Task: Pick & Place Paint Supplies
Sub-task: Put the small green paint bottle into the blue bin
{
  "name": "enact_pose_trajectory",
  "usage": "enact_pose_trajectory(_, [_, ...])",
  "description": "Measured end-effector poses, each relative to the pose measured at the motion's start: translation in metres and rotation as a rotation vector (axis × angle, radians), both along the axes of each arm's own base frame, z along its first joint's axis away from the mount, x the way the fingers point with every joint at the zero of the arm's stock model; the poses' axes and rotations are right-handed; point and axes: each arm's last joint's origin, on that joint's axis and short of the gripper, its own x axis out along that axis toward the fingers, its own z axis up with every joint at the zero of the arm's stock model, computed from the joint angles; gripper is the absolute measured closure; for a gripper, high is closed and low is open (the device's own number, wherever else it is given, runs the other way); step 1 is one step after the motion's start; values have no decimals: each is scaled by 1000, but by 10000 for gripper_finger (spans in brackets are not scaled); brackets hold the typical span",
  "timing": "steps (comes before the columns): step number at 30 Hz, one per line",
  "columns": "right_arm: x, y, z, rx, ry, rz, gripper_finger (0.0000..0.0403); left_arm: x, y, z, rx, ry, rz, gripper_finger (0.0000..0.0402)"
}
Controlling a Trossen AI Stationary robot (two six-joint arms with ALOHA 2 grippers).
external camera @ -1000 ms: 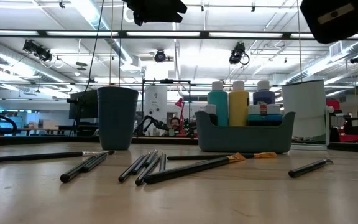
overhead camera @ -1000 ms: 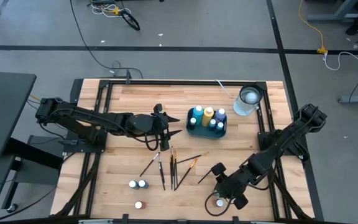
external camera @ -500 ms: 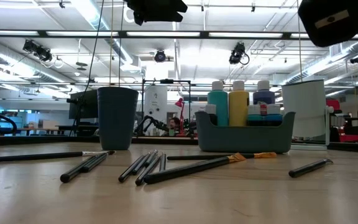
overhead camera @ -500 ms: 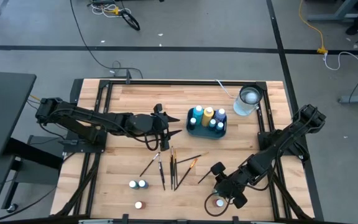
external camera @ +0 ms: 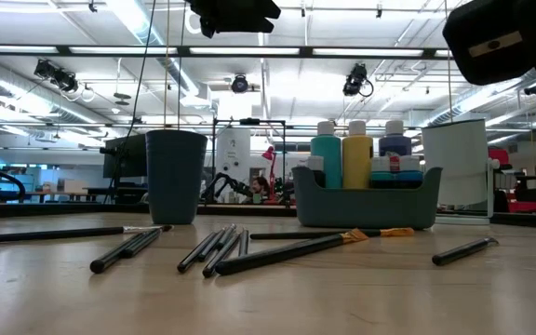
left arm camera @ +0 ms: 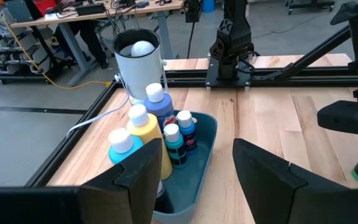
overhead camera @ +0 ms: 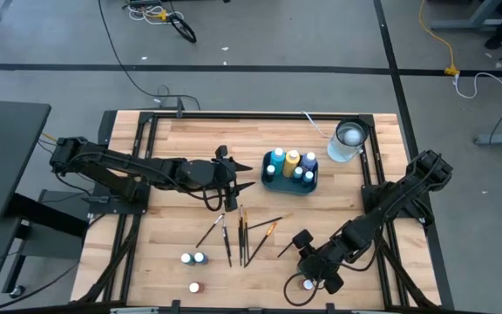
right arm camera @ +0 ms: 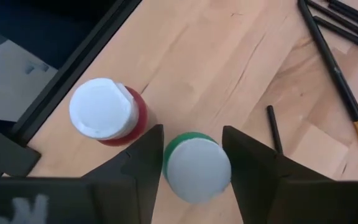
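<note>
Right gripper (right arm camera: 194, 165) has its fingers apart around the green bottle (right arm camera: 196, 168), beside the red bottle (right arm camera: 104, 112), near edge.

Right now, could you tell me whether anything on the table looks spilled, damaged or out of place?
Nothing looks spilled or broken. The paintbrushes lie scattered loosely mid-table rather than stowed, and the bottles seen stand upright, including the green bottle between the right gripper's open fingers.

wooden table (overhead camera: 181, 139); brushes (overhead camera: 242, 234), bottles (overhead camera: 193, 258), caddy (overhead camera: 288, 179), cup (overhead camera: 348, 139) on it

A red bottle (right arm camera: 107, 113) crowds the green bottle (right arm camera: 194, 167); paintbrushes lie nearby.
</note>
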Motion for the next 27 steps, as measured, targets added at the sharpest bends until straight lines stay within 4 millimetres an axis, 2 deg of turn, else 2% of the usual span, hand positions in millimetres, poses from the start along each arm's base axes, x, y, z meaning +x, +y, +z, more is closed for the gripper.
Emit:
enact_pose_trajectory(6, [0, 0, 1, 3, -2, -1, 291, 0, 0, 0, 0, 0, 0, 194])
enact_pose_trajectory(11, [1, 0, 3, -2, -24, -13, 292, 0, 0, 0, 0, 0, 0, 194])
enact_pose_trajectory(15, [8, -4, 19, -89, -145, -70, 290, 0, 0, 0, 0, -1, 0, 194])
enact_pose_trajectory(22, [18, -31, 51, -307, -362, -141, 290, 1, 0, 2, -6, -21, 0, 194])
enact_pose_trajectory(27, [16, -62, 66, -455, -381, -294, 288, -4, -2, 20, -2, -141, -13, 194])
